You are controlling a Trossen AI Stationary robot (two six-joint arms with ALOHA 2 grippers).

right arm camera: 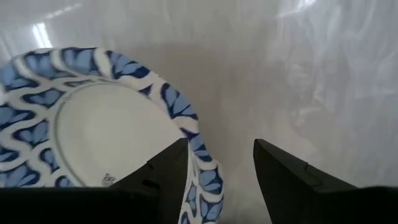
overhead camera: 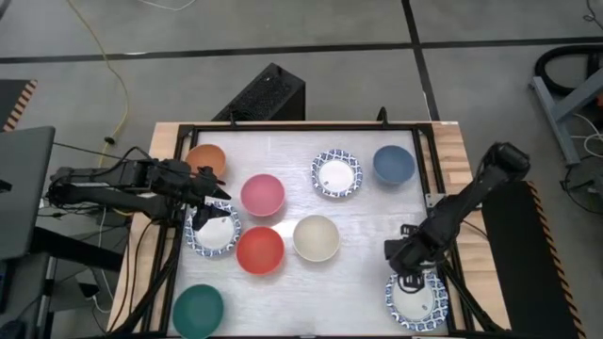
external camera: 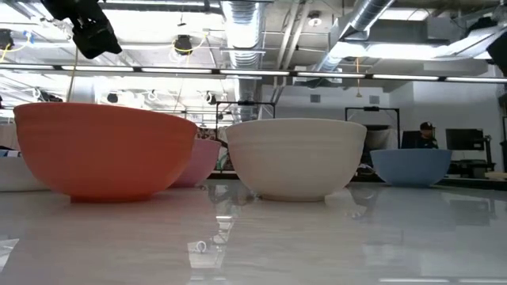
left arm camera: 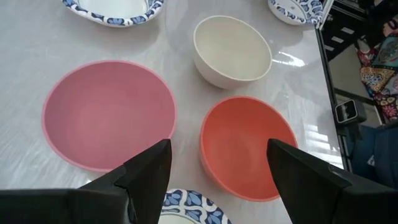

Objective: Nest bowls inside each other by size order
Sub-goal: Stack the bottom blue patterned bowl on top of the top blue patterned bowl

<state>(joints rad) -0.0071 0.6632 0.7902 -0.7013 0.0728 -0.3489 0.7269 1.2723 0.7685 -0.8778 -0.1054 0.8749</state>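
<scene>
Nine bowls rest on their bases on the white table. Orange (overhead camera: 205, 160), pink (overhead camera: 262, 195), red (overhead camera: 259, 250), cream (overhead camera: 316, 237), blue (overhead camera: 394, 165) and dark green (overhead camera: 198, 311) are plain. Three are white with blue-patterned rims: left (overhead camera: 215, 233), far (overhead camera: 336, 174) and near right (overhead camera: 415, 299). My left gripper (left arm camera: 219, 149) is open and hovers over the left patterned bowl's far rim, facing the pink (left arm camera: 109, 112) and red (left arm camera: 249, 146) bowls. My right gripper (right arm camera: 221, 146) is open at the near-right patterned bowl; its rim (right arm camera: 199, 155) lies between the fingers, which stand apart from it.
A black frame (overhead camera: 283, 125) edges the table. In the low view the red bowl (external camera: 103, 150) and cream bowl (external camera: 293, 158) stand nearest, with pink (external camera: 202, 158) and blue (external camera: 412, 166) behind. Bare table lies between the cream bowl and my right arm.
</scene>
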